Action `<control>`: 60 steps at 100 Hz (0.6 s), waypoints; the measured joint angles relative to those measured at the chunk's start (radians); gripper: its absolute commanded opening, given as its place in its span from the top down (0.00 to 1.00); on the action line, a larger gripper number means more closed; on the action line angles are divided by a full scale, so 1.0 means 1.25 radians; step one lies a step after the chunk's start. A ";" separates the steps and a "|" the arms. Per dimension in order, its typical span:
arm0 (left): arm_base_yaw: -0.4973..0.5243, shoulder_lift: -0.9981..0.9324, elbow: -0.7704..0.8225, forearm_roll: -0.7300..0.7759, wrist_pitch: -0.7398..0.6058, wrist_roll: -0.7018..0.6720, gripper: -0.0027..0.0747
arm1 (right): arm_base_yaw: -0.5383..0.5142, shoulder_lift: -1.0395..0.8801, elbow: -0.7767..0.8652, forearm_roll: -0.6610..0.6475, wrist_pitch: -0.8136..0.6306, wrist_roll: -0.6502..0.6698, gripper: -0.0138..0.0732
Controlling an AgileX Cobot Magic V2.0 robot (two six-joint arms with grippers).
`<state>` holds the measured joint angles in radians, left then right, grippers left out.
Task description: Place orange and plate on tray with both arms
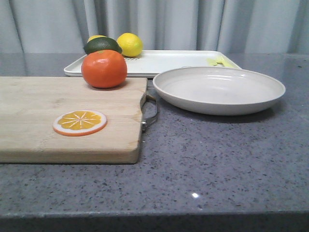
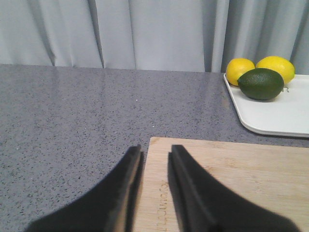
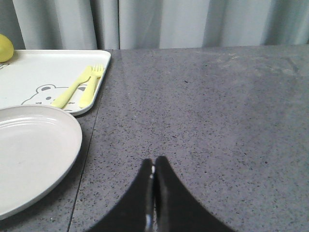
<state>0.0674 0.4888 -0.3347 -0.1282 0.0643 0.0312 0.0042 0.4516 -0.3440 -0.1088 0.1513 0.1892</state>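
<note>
Though tray (image 1: pixel 159 62) is half-hidden | left claw (image 2: pixel 154 159) slightly parted, empty | right claw (image 3: pixel 154 169) closed, empty

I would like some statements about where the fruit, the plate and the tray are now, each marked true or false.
1. The orange rests on the wooden cutting board. True.
2. The plate sits on the tray. False: it lies on the countertop, in front of the tray.
3. The orange slice lies on the cutting board. True.
4. The right end effector holds the plate. False: it is shut on nothing, beside the plate.
5. The tray carries no fruit. False: two lemons and a dark green fruit sit on it.
</note>
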 measured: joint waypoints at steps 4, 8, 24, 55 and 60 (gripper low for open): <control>0.000 0.006 0.000 0.000 -0.001 0.000 0.45 | 0.000 0.000 0.000 0.000 0.000 0.000 0.91; 0.000 0.009 0.000 0.000 -0.001 0.000 0.36 | 0.000 0.000 0.000 0.000 0.000 0.000 0.91; 0.000 0.017 0.000 0.000 -0.002 0.000 0.24 | 0.000 0.000 0.000 0.000 0.000 0.000 0.91; 0.000 0.113 -0.131 0.000 0.137 0.000 0.25 | 0.000 0.000 0.000 0.000 0.000 0.000 0.91; -0.002 0.150 -0.174 0.000 0.180 0.000 0.25 | 0.000 0.000 0.000 0.000 0.000 0.000 0.91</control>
<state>0.0647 0.6759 -0.5523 -0.1282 0.2889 0.0312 0.0042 0.4516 -0.3440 -0.1088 0.1513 0.1892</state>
